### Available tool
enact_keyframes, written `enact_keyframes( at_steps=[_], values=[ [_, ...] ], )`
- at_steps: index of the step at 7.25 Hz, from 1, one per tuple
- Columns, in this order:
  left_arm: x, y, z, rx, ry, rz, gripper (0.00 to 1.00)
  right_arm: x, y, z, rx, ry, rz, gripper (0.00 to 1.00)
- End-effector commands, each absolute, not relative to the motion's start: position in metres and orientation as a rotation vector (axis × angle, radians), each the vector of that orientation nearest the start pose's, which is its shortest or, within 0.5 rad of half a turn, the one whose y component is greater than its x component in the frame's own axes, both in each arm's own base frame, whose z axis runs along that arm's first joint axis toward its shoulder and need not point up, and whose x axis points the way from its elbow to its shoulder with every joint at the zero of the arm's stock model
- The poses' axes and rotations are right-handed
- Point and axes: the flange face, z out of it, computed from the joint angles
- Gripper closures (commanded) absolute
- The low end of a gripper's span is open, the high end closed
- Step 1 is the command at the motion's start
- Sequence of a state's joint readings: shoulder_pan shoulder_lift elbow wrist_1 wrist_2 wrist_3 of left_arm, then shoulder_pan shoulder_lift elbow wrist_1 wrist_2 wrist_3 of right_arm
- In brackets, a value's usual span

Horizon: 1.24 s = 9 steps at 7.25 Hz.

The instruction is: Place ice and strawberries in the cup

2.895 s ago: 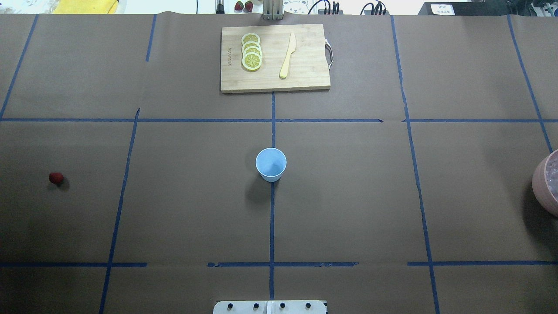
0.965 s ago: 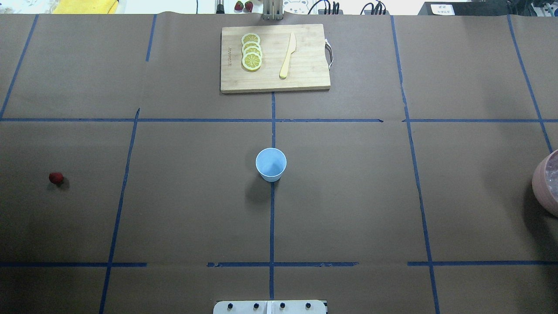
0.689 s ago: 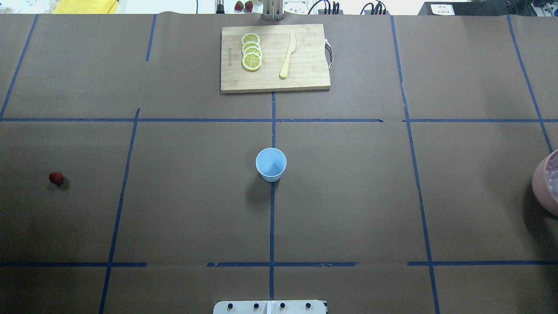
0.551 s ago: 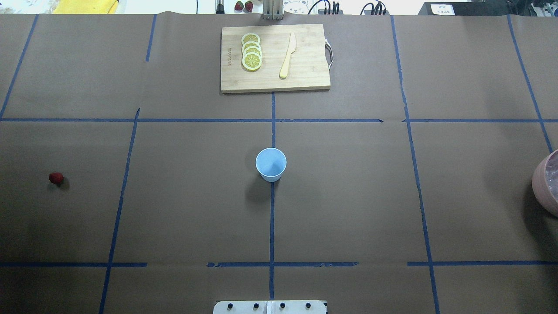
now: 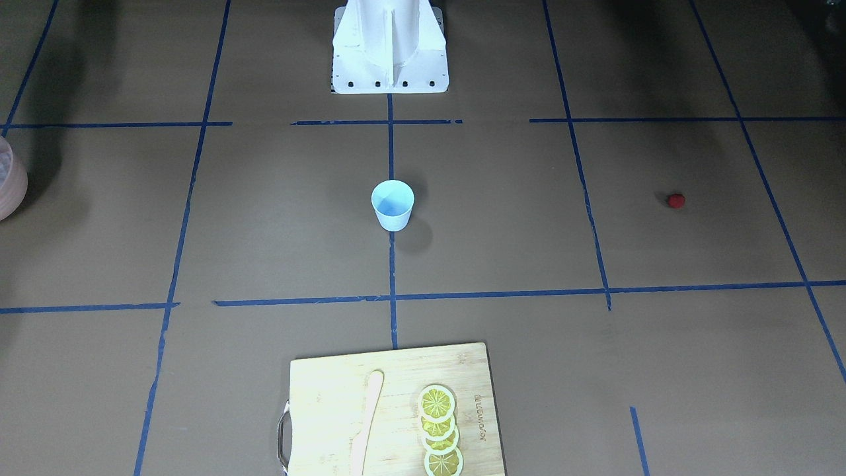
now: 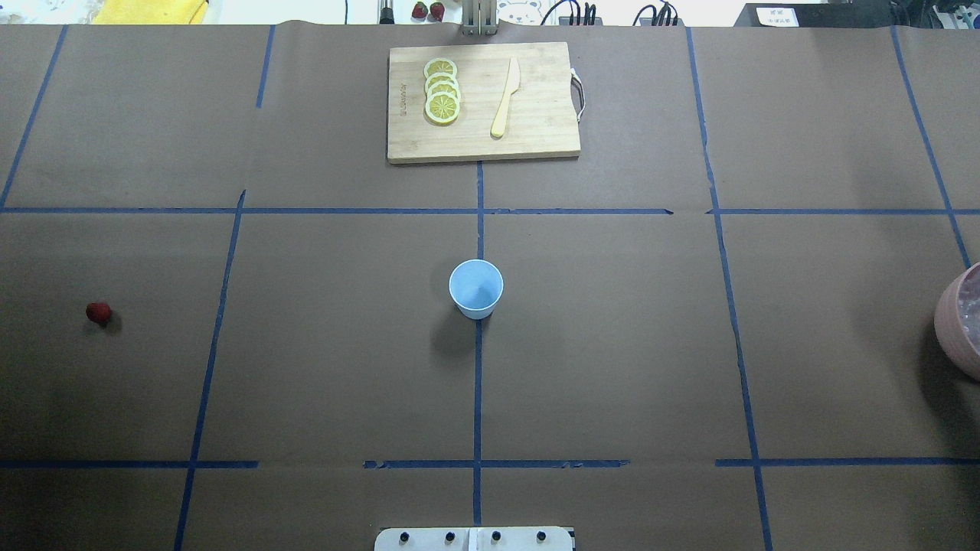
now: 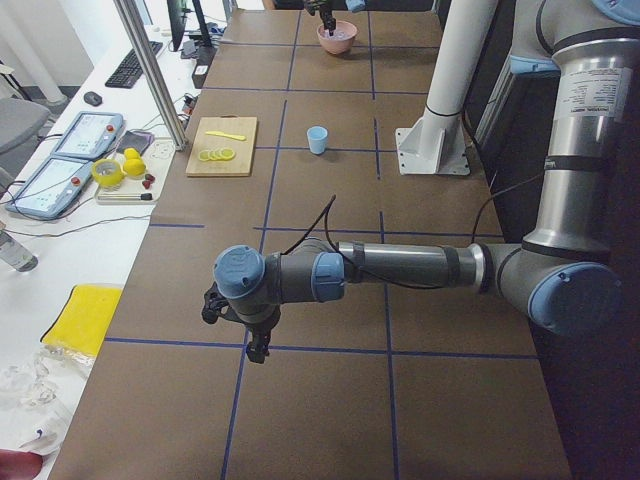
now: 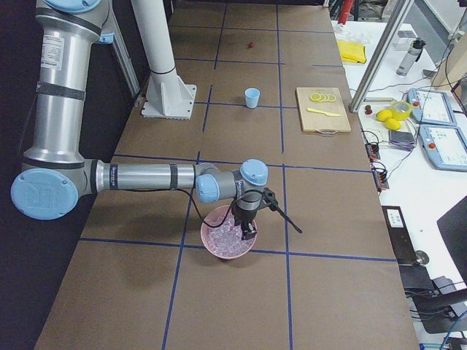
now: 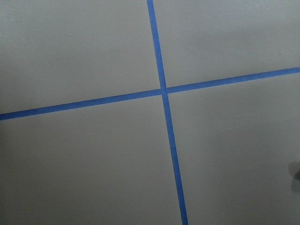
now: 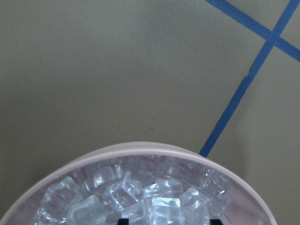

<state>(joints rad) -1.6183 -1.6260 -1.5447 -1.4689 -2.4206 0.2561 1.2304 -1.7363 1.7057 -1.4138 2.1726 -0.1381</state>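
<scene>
The pale blue cup (image 6: 475, 288) (image 5: 392, 205) stands upright at the table's centre, with nothing visible inside. A small red strawberry (image 6: 98, 311) (image 5: 675, 200) lies alone far out on my left side. Clear ice cubes (image 10: 136, 192) fill a pink bowl (image 8: 219, 251) (image 6: 953, 321) at my far right. My right gripper (image 8: 246, 232) (image 10: 168, 220) reaches down into that bowl, its two dark fingertips (image 10: 123, 220) apart among the cubes. My left gripper (image 7: 257, 350) hangs just above bare table beyond the strawberry; I cannot tell whether it is open or shut.
A wooden cutting board (image 6: 536, 130) at the far middle carries several lemon slices (image 6: 442, 90) and a pale knife (image 6: 505, 98). The white robot base (image 5: 390, 53) stands at the near edge. Blue tape lines grid the brown table.
</scene>
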Motion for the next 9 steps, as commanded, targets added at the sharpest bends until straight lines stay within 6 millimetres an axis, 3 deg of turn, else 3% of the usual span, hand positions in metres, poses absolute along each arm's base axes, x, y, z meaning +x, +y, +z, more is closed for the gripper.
enact_keyframes(
  at_steps=[1,2,3,6,8,9],
  values=[
    [-0.083,-0.507,0.648,0.062,0.851,0.165,0.0,-0.071,-0.43,0.665,0.055,-0.617,-0.499,0.35],
    [-0.083,-0.507,0.648,0.062,0.851,0.165,0.0,-0.071,-0.43,0.665,0.053,-0.619,-0.499,0.37],
    [-0.083,-0.507,0.648,0.062,0.851,0.165,0.0,-0.071,-0.43,0.665,0.053,-0.619,-0.499,0.47],
    [-0.083,-0.508,0.647,0.064,0.851,0.167,0.0,-0.072,-0.433,0.66,0.067,-0.622,-0.505,1.0],
    [-0.083,-0.507,0.647,0.063,0.851,0.166,0.0,-0.073,-0.438,0.647,0.086,-0.638,-0.506,1.0],
    [-0.083,-0.508,0.647,0.064,0.851,0.167,0.0,-0.064,-0.439,0.629,0.087,-0.641,-0.486,1.0]
  ],
)
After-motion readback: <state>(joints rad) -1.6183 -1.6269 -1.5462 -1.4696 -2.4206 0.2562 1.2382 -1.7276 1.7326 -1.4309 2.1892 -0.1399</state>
